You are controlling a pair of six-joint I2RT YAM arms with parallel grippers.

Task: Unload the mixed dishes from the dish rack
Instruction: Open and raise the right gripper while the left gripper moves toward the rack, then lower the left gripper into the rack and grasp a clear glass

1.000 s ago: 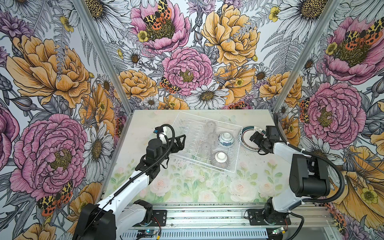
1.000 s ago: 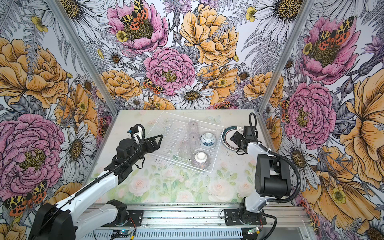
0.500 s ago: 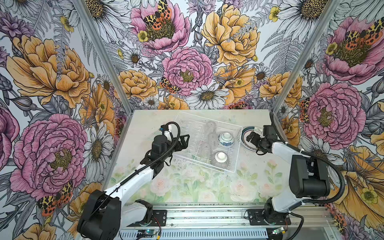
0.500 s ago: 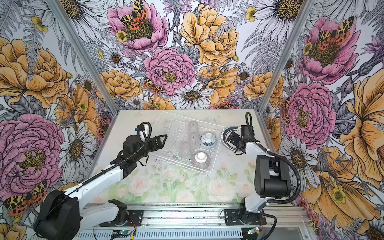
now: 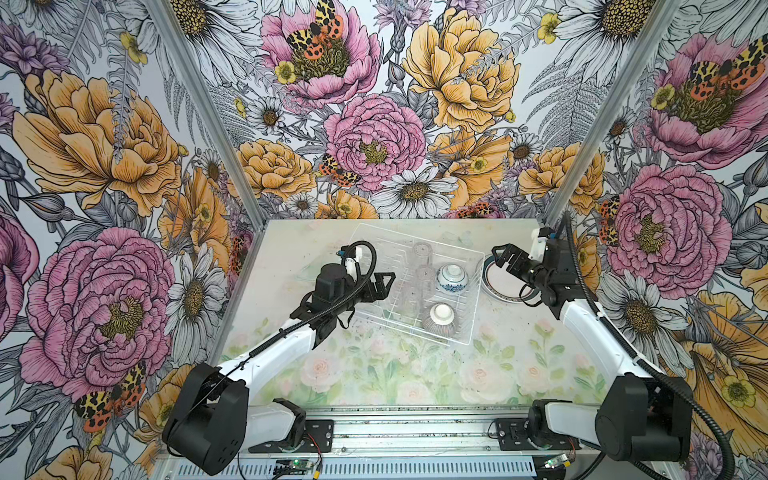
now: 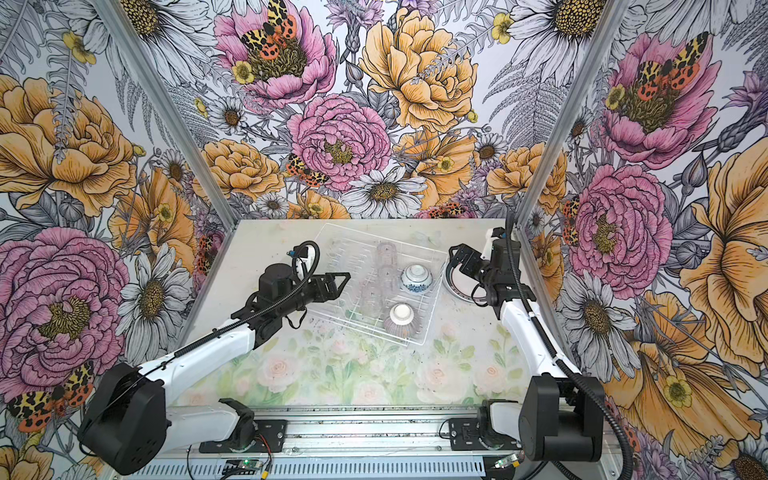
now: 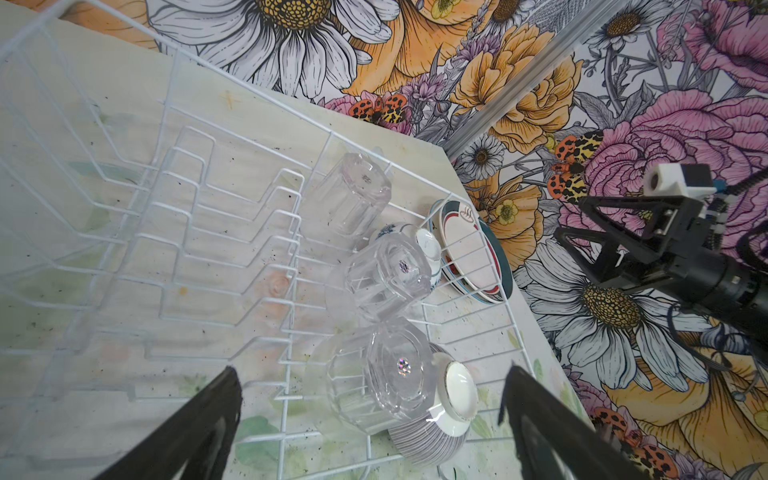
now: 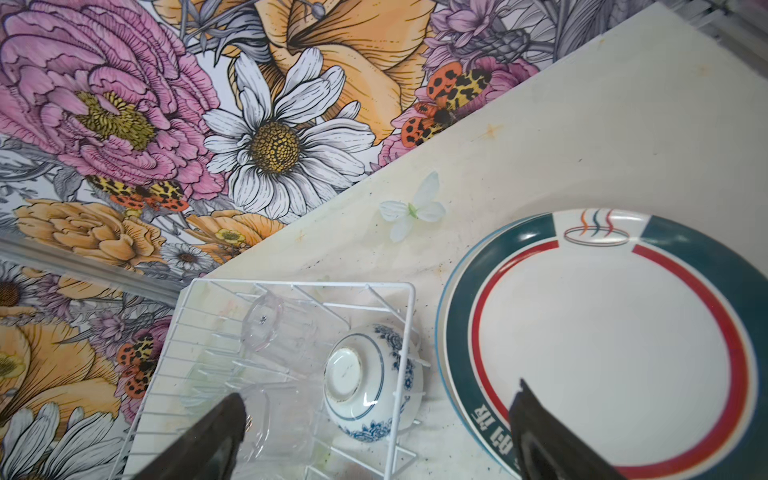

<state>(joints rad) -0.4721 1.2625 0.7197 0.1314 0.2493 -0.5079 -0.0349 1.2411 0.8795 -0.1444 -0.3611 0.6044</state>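
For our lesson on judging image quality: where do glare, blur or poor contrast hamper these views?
In both top views the clear tumblers nearly vanish against the white dish rack; in the left wrist view small glints mark their bases and the near jaws are dark blurs; in the right wrist view the teal-and-red-rimmed plate is sharp, the jaws blurred.

Robot-manipulation test cell of a laboratory kind. Flat wall panels (image 5: 374, 104) printed with outsized flowers met at bare aluminium corner posts (image 5: 195, 95), and the tabletop (image 5: 415, 374) bore a printed rose pattern. Two white-and-black arms — the left arm (image 5: 270, 353) and the right arm (image 5: 590, 328) — were mounted on a metal rail (image 5: 415, 428) along the front edge, near an exposed circuit board (image 5: 293, 464). Only the dish rack (image 5: 419, 237) with its crockery looked domestic.
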